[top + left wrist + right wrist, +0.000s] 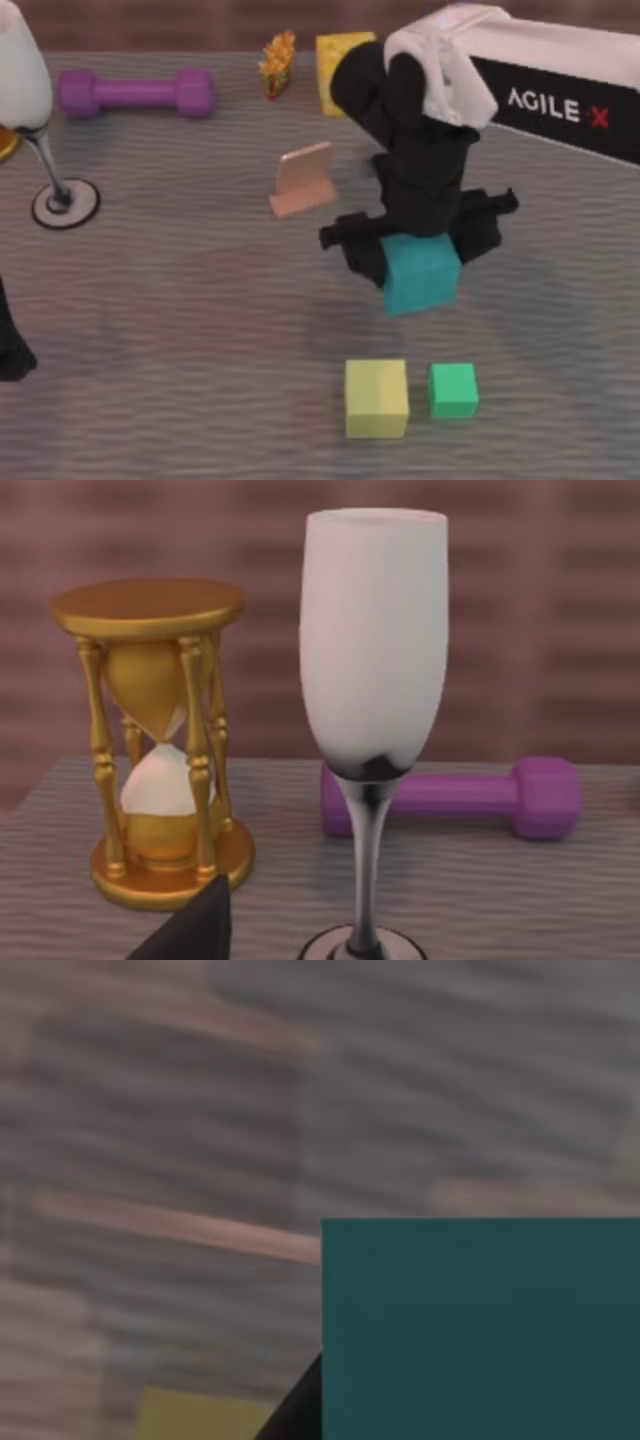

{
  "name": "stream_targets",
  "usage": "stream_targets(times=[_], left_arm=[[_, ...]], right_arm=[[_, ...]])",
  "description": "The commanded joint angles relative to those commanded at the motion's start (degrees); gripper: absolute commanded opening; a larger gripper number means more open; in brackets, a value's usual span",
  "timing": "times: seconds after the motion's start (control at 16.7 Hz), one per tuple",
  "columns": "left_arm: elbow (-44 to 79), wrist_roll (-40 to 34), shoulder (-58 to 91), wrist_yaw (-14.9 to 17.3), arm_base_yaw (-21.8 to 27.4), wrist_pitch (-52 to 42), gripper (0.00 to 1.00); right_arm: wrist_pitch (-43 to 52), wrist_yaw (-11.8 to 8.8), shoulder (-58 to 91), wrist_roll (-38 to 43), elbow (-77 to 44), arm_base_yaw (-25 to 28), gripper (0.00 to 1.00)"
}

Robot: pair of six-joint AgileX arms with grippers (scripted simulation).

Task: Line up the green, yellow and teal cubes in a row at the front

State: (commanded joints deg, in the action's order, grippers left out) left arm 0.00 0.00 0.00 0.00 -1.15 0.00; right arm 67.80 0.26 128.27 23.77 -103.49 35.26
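**Teal cube in my right gripper, yellow and green already at the front**

Grey, woven-looking cloth covers the table (180, 300), with a brown wall behind its far edge. From the top view my right arm reaches in from the upper right, and my right gripper (420, 262) sits over the middle of the table, right of centre. Its black fingers are closed against the sides of the teal cube (421, 273), which shows just below the wrist. In the right wrist view the teal cube (480, 1328) fills the near corner, with blurred cloth beyond it and a scrap of yellow at the edge.

Nearer the front edge, the yellow cube (376, 398) and the green cube (453, 389) rest on the cloth side by side, the green one to the right with a narrow gap between them. The teal cube is apart from both, farther back and roughly above that gap.

Along the far side lie a purple dumbbell (136, 93), a small orange-and-green object (277, 63) and a golden-yellow box (340, 68) partly hidden by the arm. A pink phone stand (303, 179) stands near the centre.

My left arm is parked at the table's left edge; I cannot tell how its fingers are set. Its wrist view looks at a gold hourglass (155, 740) and a white-filled champagne glass (372, 680), with the dumbbell behind.
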Motion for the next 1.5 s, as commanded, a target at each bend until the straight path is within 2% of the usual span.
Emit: stream_targets(times=[0.24, 0.48, 0.6, 0.9, 1.32, 1.5], left_arm=[[0.00, 0.00, 0.00, 0.00, 0.00, 0.00, 1.00], [0.00, 0.00, 0.00, 0.00, 0.00, 0.00, 1.00], [0.00, 0.00, 0.00, 0.00, 0.00, 0.00, 1.00], [0.00, 0.00, 0.00, 0.00, 0.00, 0.00, 1.00], [0.00, 0.00, 0.00, 0.00, 0.00, 0.00, 1.00], [0.00, 0.00, 0.00, 0.00, 0.00, 0.00, 1.00]], right_arm=[[4.27, 0.14, 4.84, 20.21, -9.53, 11.87, 0.00], [6.59, 0.47, 7.21, 31.83, -15.91, 19.97, 0.00], [6.92, 0.60, 7.46, 33.92, -17.12, 21.60, 0.00], [6.62, 0.51, 7.27, 34.11, -16.89, 21.55, 0.00], [-5.18, 0.57, 9.84, 34.28, -7.68, 21.93, 0.00], [-6.91, 0.65, 10.30, 34.38, -6.20, 21.99, 0.00]])
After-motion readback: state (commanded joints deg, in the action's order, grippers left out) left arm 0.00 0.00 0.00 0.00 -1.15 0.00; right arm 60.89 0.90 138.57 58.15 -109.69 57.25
